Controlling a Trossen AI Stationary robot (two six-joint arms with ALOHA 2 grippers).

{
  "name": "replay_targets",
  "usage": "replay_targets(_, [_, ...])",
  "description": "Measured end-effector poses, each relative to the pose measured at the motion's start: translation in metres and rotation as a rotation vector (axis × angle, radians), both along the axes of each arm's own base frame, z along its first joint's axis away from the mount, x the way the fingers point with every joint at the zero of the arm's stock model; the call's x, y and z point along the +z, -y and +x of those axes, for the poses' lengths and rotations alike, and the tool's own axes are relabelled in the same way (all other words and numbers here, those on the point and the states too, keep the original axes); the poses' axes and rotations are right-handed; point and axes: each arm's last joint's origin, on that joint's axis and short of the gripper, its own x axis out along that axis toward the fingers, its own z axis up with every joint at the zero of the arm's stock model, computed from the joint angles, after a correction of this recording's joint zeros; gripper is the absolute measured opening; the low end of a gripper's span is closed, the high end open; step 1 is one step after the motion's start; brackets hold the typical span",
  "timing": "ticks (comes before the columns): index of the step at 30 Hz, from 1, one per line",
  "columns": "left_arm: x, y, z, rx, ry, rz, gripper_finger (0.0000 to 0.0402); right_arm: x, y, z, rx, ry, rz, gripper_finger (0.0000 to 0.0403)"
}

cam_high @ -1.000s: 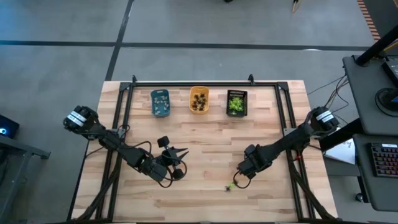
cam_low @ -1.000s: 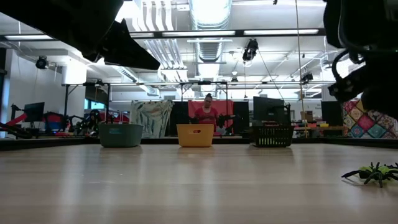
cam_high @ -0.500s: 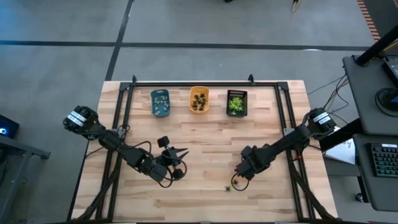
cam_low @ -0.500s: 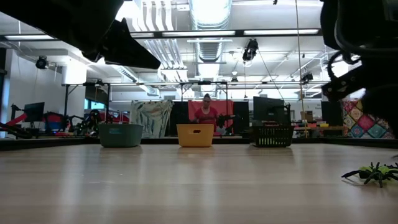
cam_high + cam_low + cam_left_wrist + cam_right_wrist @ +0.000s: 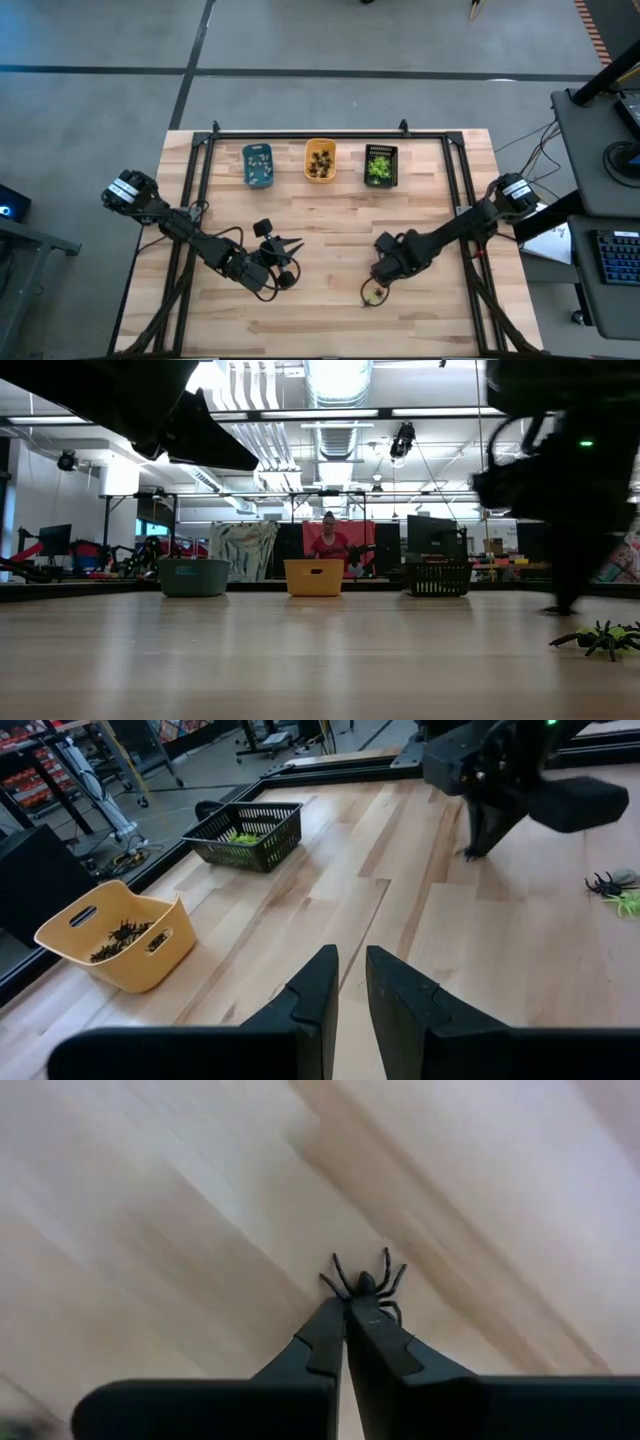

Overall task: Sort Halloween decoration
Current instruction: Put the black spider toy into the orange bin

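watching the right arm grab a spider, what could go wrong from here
1. The right hand has pinched the black spider only at its rear edge, at the fingertips. Such a thin grip may slip when lifted.
2. A green spider lies right beside another black one on the table; grabbing one later could drag both.
3. The orange tray, which holds the dark spiders, sits between two others, so a drop could land in the wrong one.
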Motion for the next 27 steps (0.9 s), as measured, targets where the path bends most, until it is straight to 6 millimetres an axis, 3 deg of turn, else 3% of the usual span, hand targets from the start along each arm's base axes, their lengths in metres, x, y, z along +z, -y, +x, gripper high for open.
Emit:
replay_targets(6, [0.000, 0.000, 0.000, 0.000, 0.005, -0.003, 0.0039, 0.006, 0.004, 0.033, 0.065, 0.318, -0.056, 0.0009])
replay_targets(14, [0.000, 0.000, 0.000, 0.000, 0.005, -0.003, 0.0039, 0.031, 0.010, 0.073, 0.212, 0.729, -0.133, 0.0009])
replay_targets(23, [0.001, 0.000, 0.000, 0.000, 0.007, -0.004, 0.0039, 0.045, 0.008, 0.086, 0.316, 0.897, -0.193, 0.0009])
replay_targets(27, [0.001, 0.002, -0.001, -0.007, 0.007, 0.000, 0.0039, 0.051, 0.016, 0.092, 0.323, 0.959, -0.231, 0.0009])
